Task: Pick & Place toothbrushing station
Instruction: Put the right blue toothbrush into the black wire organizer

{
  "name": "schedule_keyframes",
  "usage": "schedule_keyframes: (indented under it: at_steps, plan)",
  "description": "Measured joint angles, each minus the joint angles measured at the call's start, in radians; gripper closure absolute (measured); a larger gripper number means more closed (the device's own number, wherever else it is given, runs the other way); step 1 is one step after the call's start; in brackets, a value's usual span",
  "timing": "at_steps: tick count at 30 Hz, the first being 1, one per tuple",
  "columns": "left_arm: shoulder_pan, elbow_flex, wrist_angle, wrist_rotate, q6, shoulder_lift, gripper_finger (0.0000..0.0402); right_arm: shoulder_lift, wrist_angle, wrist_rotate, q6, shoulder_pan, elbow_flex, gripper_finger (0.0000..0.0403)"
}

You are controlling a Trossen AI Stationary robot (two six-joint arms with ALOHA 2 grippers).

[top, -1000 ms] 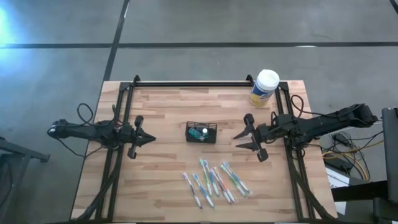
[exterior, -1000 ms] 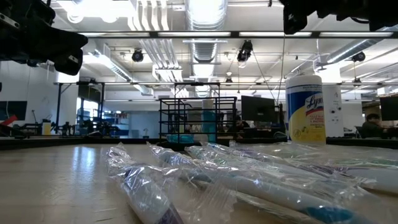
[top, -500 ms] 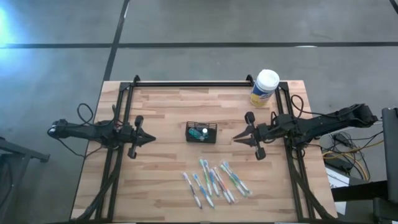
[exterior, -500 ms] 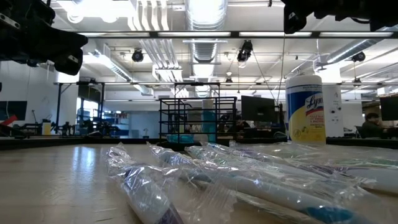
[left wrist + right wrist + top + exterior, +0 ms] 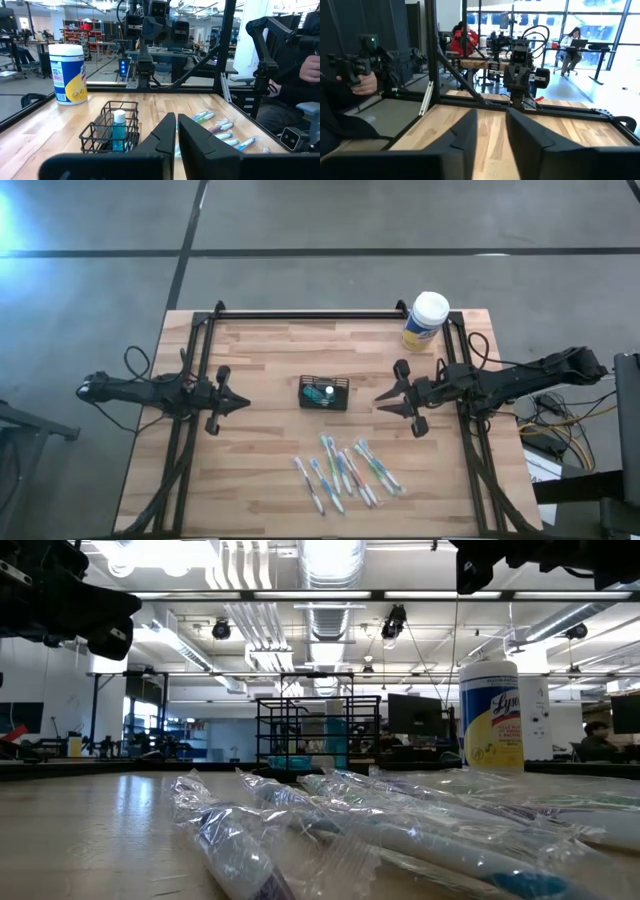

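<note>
Since the earlier frames only the right hand [image 5: 392,400] had changed, its fingers wider than half a second before yet narrower than a second before, parted and holding nothing at 3 o'clock of the small black wire-mesh toothbrushing station [image 5: 324,392]. That station sat mid-desk on the pale wooden desk [image 5: 260,350], a white-capped blue bottle [image 5: 119,131] upright inside, wrapped toothbrushes [image 5: 345,470] lying at its 5 o'clock. At its 9 o'clock, well apart, the left hand [image 5: 243,402] waited with fingers pressed together, empty.
</note>
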State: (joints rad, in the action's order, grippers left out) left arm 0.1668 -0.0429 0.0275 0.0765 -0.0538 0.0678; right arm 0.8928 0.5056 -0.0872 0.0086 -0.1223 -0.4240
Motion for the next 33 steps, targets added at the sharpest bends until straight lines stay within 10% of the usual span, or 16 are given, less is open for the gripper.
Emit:
schedule_keyframes:
  at_steps: [14, 33]
  plan:
    - [0.0, 0.0, 0.01, -0.003, 0.001, 0.0, 0.0336, 0.007, -0.043, 0.0, 0.0, 0.0, 0.003, 0.0203]
    - [-0.001, 0.0, 0.017, 0.014, -0.015, 0.0, 0.0232, 0.007, -0.045, 0.001, -0.012, 0.0, 0.003, 0.0375]
